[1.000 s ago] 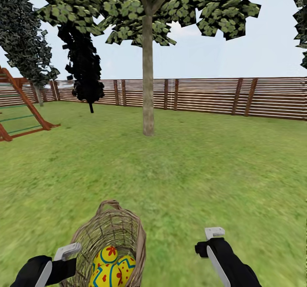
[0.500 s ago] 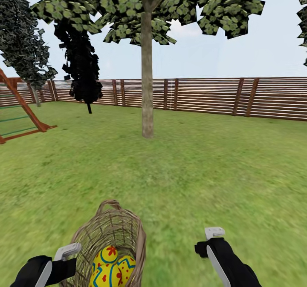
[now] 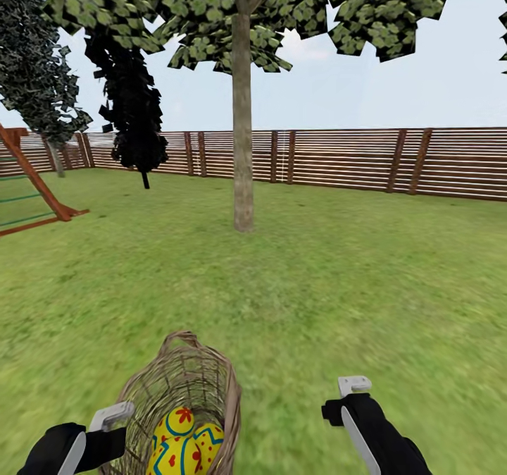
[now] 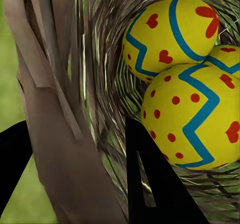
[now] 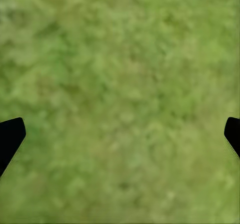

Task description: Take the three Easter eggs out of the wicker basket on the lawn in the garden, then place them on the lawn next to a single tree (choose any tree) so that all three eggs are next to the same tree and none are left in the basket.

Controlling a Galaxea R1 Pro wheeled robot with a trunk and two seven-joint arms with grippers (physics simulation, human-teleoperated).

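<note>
While the eggs are lying inside it, the left gripper (image 4: 75,174) is pinching the wall of the wicker basket (image 3: 184,383), one finger inside and one outside, carrying it low at the head view's left. The Easter eggs (image 4: 192,116) are nesting deep in the weave. Farther right, the right gripper (image 5: 120,134) is hanging spread wide and empty over the lawn (image 3: 366,278). The carry looks underway; next is closing on the tree (image 3: 243,172), well ahead.

Wicker basket (image 3: 179,397) base cut off by head view's lower edge. Third of the Easter eggs (image 4: 227,57) mostly hidden behind two others. Tree (image 3: 243,122) canopy top cropped.
</note>
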